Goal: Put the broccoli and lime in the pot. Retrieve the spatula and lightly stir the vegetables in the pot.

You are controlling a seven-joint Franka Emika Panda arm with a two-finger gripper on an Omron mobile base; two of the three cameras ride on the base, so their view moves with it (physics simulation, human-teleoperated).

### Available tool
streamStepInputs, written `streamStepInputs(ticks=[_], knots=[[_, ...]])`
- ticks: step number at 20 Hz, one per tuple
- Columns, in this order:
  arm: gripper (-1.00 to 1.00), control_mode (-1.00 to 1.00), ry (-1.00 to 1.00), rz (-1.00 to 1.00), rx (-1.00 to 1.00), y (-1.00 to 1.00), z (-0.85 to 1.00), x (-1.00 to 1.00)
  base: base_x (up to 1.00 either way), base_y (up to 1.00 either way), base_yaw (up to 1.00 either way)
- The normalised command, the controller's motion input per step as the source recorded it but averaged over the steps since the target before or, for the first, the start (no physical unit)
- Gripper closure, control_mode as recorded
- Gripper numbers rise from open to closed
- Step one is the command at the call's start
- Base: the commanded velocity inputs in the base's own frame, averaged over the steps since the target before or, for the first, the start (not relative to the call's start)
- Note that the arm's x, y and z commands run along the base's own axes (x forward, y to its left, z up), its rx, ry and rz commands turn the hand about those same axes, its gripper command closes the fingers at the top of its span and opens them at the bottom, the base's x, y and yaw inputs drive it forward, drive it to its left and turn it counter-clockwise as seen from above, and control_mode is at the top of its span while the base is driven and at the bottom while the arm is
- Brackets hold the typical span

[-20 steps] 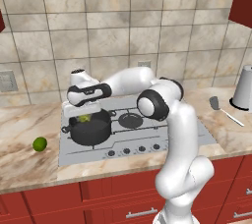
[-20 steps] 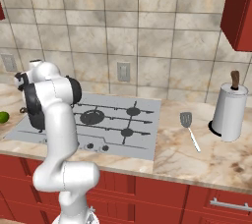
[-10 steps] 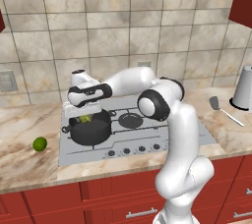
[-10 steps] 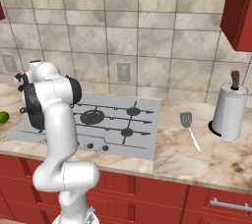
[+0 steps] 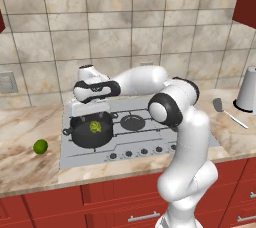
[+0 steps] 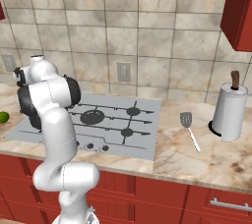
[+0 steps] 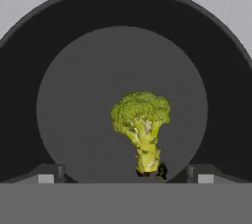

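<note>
Hand view looks straight down past the gripper [image 7: 123, 176], its fingers [image 7: 47, 175] spread wide and empty, at the broccoli [image 7: 141, 126] lying free on the floor of the pot [image 7: 29, 51]. That half looks done. Next comes the lime [image 5: 40, 146], on the counter [image 5: 30, 169] well left of the stove.

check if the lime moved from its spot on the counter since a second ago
No. The lime lies on the counter left of the stove, just as before, apart from the pot.
</note>
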Motion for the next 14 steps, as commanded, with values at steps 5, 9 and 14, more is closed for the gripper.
streamStepInputs(ticks=[5,9,14], knots=[[-1.0,-1.0,0.11,0.08,-0.07,-0.12,0.04,-0.07,0.0,0.0,0.0],[-1.0,-1.0,0.01,0.16,-0.02,-0.04,0.42,-0.44,0.0,0.0,0.0],[-1.0,-1.0,-0.19,0.09,0.06,-0.41,0.64,-0.99,0.0,0.0,0.0]])
